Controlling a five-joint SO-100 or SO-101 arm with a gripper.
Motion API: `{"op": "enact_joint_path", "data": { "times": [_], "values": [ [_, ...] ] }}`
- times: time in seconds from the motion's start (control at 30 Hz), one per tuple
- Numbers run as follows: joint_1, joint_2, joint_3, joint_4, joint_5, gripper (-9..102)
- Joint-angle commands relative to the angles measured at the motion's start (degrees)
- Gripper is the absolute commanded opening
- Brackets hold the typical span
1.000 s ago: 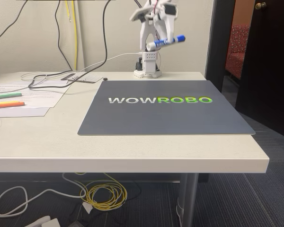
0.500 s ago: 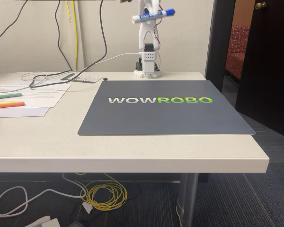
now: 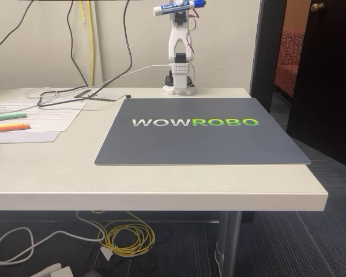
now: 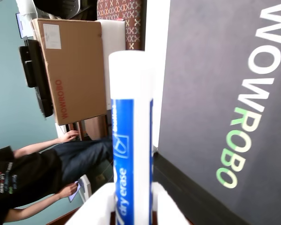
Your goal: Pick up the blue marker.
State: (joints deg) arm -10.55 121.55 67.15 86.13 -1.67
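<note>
In the fixed view, a white table [image 3: 161, 184] fills the scene. At its far left edge lie two markers on sheets of paper [image 3: 40, 118]: a green marker [image 3: 7, 116], and just nearer the camera an orange marker [image 3: 9, 127], both lying lengthwise left to right. Dark cables [image 3: 57, 95] trail across the far left part of the table.

Toward the middle lies a large dark grey mat [image 3: 202, 144] printed with the word WOWROBO, the last four letters in green. Behind the mat's far edge stands the white robot arm [image 3: 180, 52], its base on the table near the wall.

At the top of the arm, well above the table, is the blue marker [image 3: 179, 7], lying nearly level with its blue cap pointing right. The gripper [image 3: 181, 10] is closed on the marker's barrel, with most of the gripper cut off by the top edge of the picture.

In the wrist view, which lies on its side, the blue marker [image 4: 131, 140] runs up the middle, and the white fingers [image 4: 96, 206] press against its barrel at the bottom. To the left a person [image 4: 33, 173] and a cardboard box [image 4: 68, 70] are seen; to the right is the dark mat [image 4: 215, 93].
</note>
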Motion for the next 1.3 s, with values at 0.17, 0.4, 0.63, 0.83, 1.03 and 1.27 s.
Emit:
{"op": "enact_joint_path", "data": {
  "times": [0.17,0.4,0.63,0.83,1.03,1.27],
  "values": [
    [1.05,13.71,25.4,-17.75,-2.11,0],
    [2.02,14.41,26.02,-21.71,-4.92,0],
    [2.29,14.68,26.02,-24.17,-6.77,0],
    [2.29,15.73,27.77,-24.79,-6.68,0],
    [2.37,18.72,32.43,-26.72,-6.42,0],
    [2.37,18.72,32.43,-26.81,-6.42,0]
  ]
}}
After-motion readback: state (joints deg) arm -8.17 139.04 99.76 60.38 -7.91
